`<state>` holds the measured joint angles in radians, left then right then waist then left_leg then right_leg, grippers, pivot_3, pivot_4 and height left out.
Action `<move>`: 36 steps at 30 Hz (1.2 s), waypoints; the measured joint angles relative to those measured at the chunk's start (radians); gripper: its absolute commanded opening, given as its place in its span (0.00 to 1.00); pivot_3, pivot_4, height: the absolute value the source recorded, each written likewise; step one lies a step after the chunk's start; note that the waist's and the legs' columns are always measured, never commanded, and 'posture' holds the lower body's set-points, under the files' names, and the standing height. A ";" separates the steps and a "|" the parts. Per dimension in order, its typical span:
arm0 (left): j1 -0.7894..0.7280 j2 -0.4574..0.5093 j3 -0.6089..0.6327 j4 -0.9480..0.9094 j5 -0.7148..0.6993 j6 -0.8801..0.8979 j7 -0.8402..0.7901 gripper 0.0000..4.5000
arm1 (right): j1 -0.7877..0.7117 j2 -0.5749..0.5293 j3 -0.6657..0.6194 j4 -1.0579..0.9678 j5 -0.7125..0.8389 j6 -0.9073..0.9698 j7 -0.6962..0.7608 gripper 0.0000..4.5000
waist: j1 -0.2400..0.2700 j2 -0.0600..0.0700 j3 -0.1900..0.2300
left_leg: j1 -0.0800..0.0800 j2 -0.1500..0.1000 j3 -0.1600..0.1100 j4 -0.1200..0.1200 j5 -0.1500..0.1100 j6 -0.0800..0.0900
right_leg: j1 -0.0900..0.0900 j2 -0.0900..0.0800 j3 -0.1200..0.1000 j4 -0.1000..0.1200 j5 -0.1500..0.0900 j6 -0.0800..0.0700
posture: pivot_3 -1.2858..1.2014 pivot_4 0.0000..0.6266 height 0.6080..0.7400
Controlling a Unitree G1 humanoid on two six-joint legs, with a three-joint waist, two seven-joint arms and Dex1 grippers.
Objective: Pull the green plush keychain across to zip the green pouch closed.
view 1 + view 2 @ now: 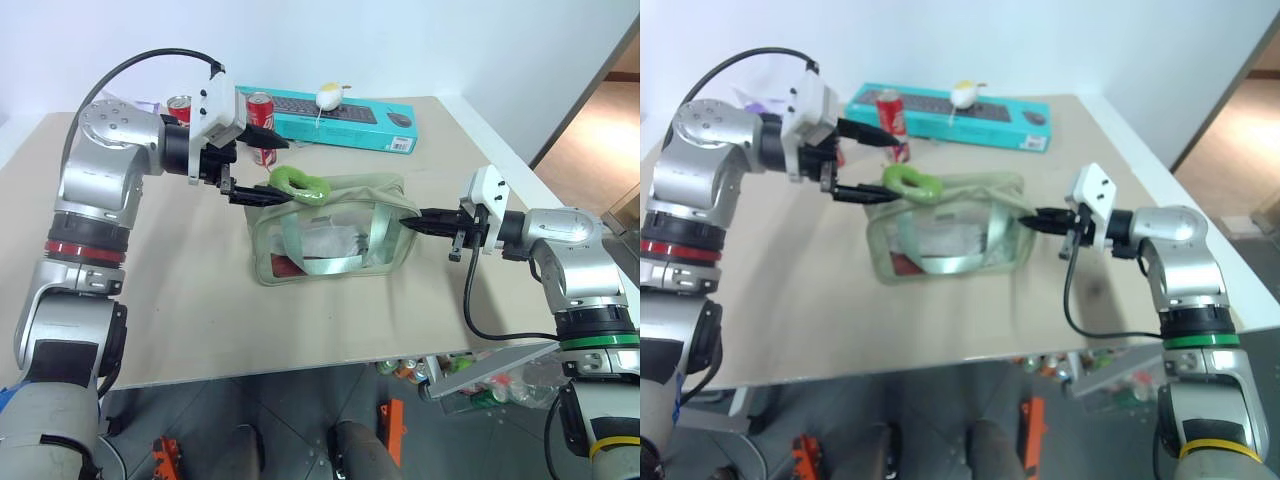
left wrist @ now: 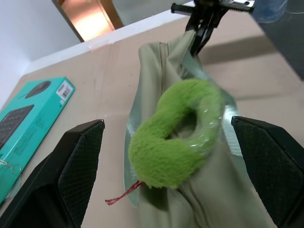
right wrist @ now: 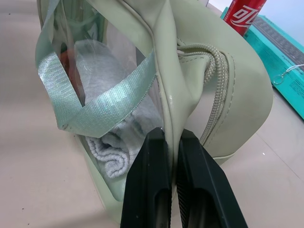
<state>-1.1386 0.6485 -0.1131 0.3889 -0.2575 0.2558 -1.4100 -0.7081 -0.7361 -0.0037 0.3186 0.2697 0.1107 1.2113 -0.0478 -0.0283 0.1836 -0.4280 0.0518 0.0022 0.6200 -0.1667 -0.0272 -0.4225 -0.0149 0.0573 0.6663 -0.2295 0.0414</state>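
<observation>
The green pouch (image 1: pixel 330 240) stands on the tan table, its clear window showing a folded grey cloth inside. The green plush keychain (image 1: pixel 300 185) lies curled in a ring on the pouch's top at its left end. My left gripper (image 1: pixel 268 170) is open at that end. In the left wrist view its fingers (image 2: pixel 76 175) stand wide on either side of the keychain (image 2: pixel 175 137) and do not touch it. My right gripper (image 1: pixel 412 222) is shut on the pouch's right end, pinching the pale green seam (image 3: pixel 166 85) there.
A teal keyboard box (image 1: pixel 345 120) lies at the table's far side with a white plush (image 1: pixel 328 97) on it. Two red cans (image 1: pixel 262 112) (image 1: pixel 180 105) stand behind my left gripper. The table's front edge (image 1: pixel 300 370) runs well below the pouch.
</observation>
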 measured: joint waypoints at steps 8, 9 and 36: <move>0.067 0.106 0.085 -0.097 -0.079 0.134 0.015 0.99 | -0.007 0.009 0.002 0.006 -0.001 -0.007 0.009 0.00 | -0.006 0.000 0.000 | 0.001 0.001 0.000 -0.001 0.000 0.000 | 0.000 0.001 0.001 0.000 0.000 -0.001 | 0.52 0.24 1.00; 0.089 0.124 0.104 -0.113 -0.094 0.163 0.020 0.99 | -0.008 0.010 0.002 0.009 -0.002 -0.007 0.010 0.00 | -0.006 0.000 0.000 | 0.001 0.001 0.000 -0.001 0.000 0.000 | 0.000 0.001 0.000 0.000 0.000 -0.001 | 0.52 0.24 1.00; 0.695 -0.110 0.272 -0.646 -0.291 0.345 0.618 0.49 | -0.023 0.015 0.005 0.059 -0.005 -0.042 0.030 0.00 | 0.000 0.000 0.000 | 0.004 0.001 0.001 0.000 0.000 0.000 | 0.004 0.001 0.001 0.000 0.001 -0.001 | 0.52 0.24 1.00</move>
<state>-0.4435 0.5385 0.1585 -0.2575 -0.5483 0.6008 -0.7915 -0.7315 -0.7208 0.0014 0.3775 0.2644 0.0683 1.2408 -0.0476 -0.0283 0.1835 -0.4235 0.0532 0.0028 0.6202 -0.1667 -0.0272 -0.4187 -0.0138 0.0584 0.6665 -0.2288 0.0401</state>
